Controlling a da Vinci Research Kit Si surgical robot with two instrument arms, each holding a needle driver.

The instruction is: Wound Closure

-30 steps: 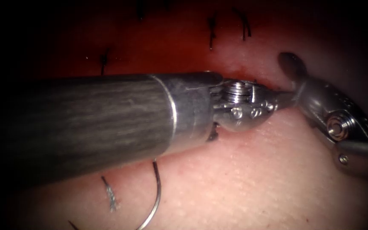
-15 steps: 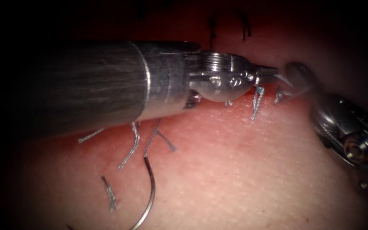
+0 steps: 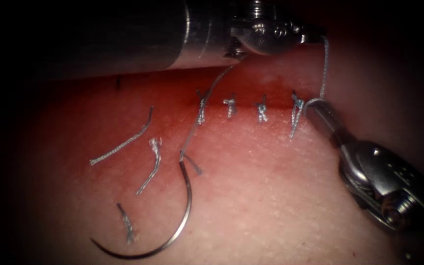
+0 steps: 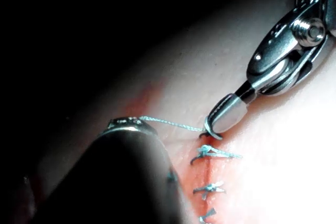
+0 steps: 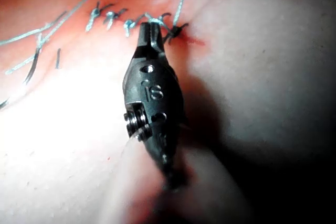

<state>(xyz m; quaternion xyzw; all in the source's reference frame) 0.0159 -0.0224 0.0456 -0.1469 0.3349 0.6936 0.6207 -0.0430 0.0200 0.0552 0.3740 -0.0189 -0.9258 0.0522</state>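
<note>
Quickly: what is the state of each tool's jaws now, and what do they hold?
Left tool: shut on the pale blue thread.
Right tool: shut on the same thread.

The left arm's tool (image 3: 315, 37) lies nearly level above the cut, its dark shaft (image 3: 99, 39) running off to the left, its fingers closed on the thread (image 3: 323, 66) just above the cut's right end. The right arm's tool (image 3: 315, 108) slants up toward that same end, fingers pinched on the thread beside the rightmost knot (image 3: 297, 103).
</note>
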